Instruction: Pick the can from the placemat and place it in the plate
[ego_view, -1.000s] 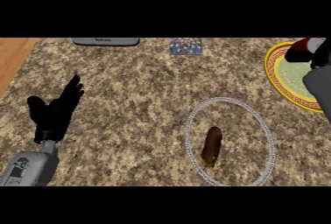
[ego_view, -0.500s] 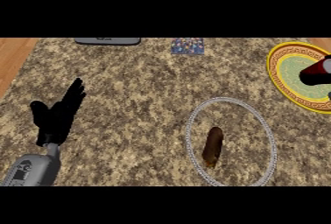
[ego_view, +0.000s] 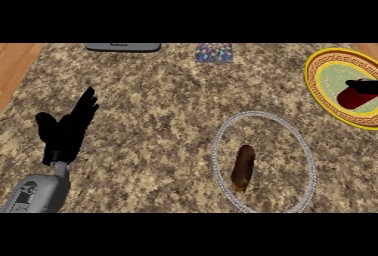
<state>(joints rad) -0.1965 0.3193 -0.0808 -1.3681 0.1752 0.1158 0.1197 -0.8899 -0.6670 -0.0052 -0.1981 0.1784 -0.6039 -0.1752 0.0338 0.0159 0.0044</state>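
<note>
Can (ego_view: 357, 98), dark red, now sits over the yellow-rimmed plate (ego_view: 322, 95) at the counter's (ego_view: 162, 115) far right edge, with right robot hand (ego_view: 367, 87) barely in frame, fingers unreadable; a second ago the hand covered that spot. Release looks near. Left robot hand (ego_view: 68, 131) rests open, empty. Placemat (ego_view: 263, 162) holds only a brown object (ego_view: 243, 168); wide free room lies mid-counter.

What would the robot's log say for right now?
can: at plate | right robot hand: on can, grip unclear | left robot hand: open, resting left | brown item: lying on placemat
</note>
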